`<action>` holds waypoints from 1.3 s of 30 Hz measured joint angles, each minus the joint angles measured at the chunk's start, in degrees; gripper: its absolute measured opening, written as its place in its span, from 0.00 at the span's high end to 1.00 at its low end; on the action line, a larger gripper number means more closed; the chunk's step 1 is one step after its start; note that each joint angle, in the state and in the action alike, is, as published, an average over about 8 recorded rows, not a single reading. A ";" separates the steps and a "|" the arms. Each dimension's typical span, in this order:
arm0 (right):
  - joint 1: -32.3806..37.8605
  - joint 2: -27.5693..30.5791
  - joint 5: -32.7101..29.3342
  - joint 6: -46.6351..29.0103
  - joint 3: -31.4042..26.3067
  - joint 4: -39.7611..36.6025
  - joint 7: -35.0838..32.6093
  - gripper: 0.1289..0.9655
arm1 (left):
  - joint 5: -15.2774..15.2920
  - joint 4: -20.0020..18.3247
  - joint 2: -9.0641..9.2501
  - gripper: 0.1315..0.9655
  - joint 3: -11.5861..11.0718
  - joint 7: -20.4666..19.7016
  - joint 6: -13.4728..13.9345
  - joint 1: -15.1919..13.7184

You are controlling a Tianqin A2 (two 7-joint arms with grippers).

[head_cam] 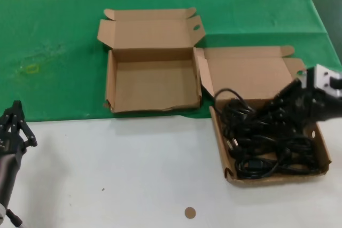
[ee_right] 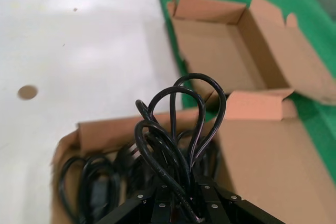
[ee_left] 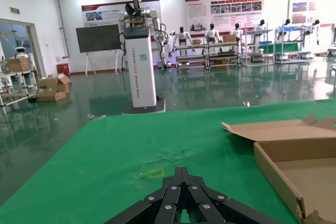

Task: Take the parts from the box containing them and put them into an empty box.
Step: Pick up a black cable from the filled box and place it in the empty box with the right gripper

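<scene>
A brown dot (head_cam: 189, 213) is lying on the white table (head_cam: 117, 174) at the near edge. At the near left, the left gripper (head_cam: 16, 126) is hanging idle over the table, fingers closed on nothing. The right gripper (head_cam: 279, 105) is reaching into the full box (head_cam: 320, 148) on the right, clenching a coil of black cables (ee_right: 184, 124), loops sticking up between its fingers; the remaining cables (head_cam: 267, 142) are lying tangled in that box. The empty box (head_cam: 111, 78) is sitting open on the green cloth (head_cam: 53, 36), just beside the full one.
</scene>
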 joint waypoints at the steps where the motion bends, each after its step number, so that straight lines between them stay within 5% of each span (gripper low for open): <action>1: 0.75 -0.56 -0.30 -0.01 -0.13 -0.18 0.09 0.91 | 0.00 0.00 0.00 0.99 0.00 0.00 0.00 0.00; 25: 20.72 -25.58 -8.52 5.51 -7.61 -21.91 -3.64 0.92 | -0.01 0.00 0.00 0.99 0.00 0.01 0.00 0.00; 39: 26.68 -34.85 -9.02 9.28 -9.21 -36.59 -8.97 0.92 | -0.01 0.00 0.00 0.99 0.00 0.01 0.00 0.00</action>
